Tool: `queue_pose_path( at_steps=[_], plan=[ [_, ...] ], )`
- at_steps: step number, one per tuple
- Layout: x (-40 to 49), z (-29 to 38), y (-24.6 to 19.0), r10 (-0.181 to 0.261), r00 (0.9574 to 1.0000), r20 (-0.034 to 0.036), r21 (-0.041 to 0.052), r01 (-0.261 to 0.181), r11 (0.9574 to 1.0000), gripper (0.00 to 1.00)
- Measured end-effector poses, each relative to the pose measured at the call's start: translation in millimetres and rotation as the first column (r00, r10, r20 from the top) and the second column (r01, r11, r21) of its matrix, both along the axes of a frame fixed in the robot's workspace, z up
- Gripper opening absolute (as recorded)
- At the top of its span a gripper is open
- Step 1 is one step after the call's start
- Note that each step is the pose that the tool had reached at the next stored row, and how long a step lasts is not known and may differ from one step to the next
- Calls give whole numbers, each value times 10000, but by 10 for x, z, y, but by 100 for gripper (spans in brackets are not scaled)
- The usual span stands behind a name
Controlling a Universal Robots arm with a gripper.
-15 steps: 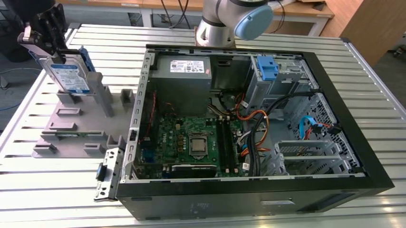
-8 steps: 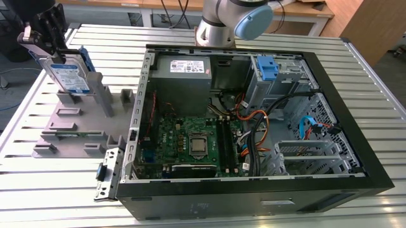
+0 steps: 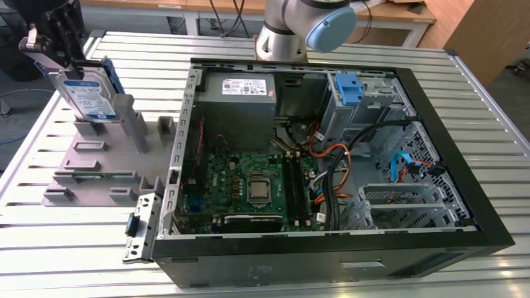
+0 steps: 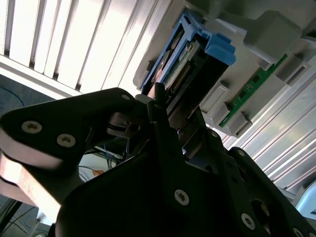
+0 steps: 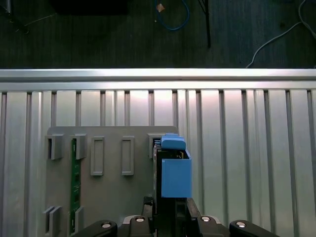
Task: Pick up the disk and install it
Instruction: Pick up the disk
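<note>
Pick-up step: gripper (image 3: 58,62) clamped on upright disk (image 3: 85,94) in grey rack (image 3: 87,164) by table's (image 3: 49,248) edge at the exterior view's left; likely needs a straight, untilted pull.

On the slatted table (image 3: 66,248) under me lies 1 grey holder tray (image 3: 99,162) carrying 1 green memory stick (image 5: 75,177); beside it, 1 open computer case (image 3: 331,251).

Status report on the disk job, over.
Gripper shut on the disk. Disk upright at the grey rack, outside the open computer case. Loose cables lie inside the case near the drive cage.
</note>
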State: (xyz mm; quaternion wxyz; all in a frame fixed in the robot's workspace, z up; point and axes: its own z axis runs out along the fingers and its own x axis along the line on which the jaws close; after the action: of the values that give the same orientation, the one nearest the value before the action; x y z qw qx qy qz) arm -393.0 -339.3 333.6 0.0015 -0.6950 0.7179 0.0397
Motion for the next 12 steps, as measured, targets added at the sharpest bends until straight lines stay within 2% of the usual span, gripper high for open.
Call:
queue_pose_path(
  at_steps=[3,10,12],
  plan=[
    [0,40,0,0,10000,1,0,0,10000,35],
    [0,41,0,0,10000,-2,1,0,10000,35],
    [0,41,0,0,10000,-44,5,0,10000,35]
  ],
)
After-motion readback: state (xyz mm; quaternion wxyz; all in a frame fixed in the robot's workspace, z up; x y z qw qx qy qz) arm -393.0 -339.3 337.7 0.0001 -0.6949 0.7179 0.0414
